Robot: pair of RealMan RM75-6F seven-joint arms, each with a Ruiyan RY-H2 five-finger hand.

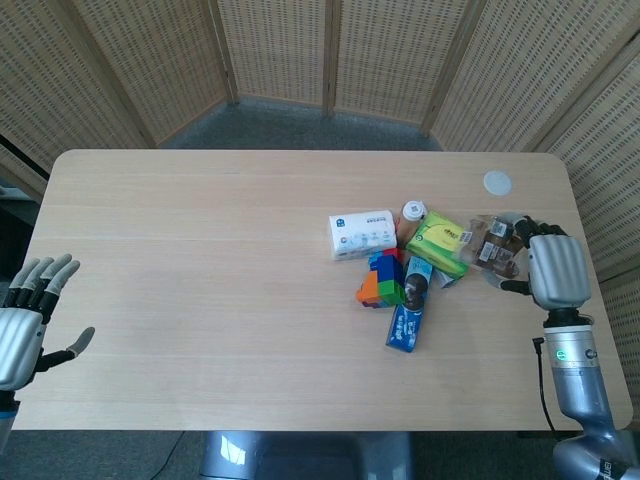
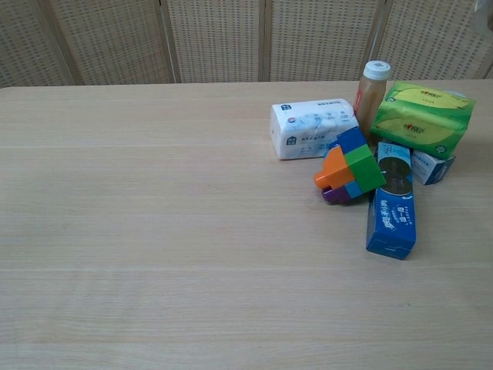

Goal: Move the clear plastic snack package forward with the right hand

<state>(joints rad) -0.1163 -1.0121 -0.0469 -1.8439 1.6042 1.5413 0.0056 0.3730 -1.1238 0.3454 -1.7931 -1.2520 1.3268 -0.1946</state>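
1. The tabletop is pale wood and fills most of the head view, with woven screens behind it.
2. The right hand sits at the 3 o'clock edge, back plate up, its fingers curled onto the clear plastic snack package, which it holds high above the table.
3. The left hand hangs off the 9 o'clock edge with its fingers spread wide and nothing in them.
4. The green box lies at 3 o'clock of the clutter's centre, partly on top of a small blue-and-white carton.
5. The white tissue pack lies at 10 o'clock of the block toy.
6. The blue snack box stretches toward 6 o'clock, touching the toy.
7. The multicoloured block toy sits in the middle of the group.
8. The bottle stands upright between tissue pack and green box.
9. A small white disc lies toward 1 o'clock, well apart.
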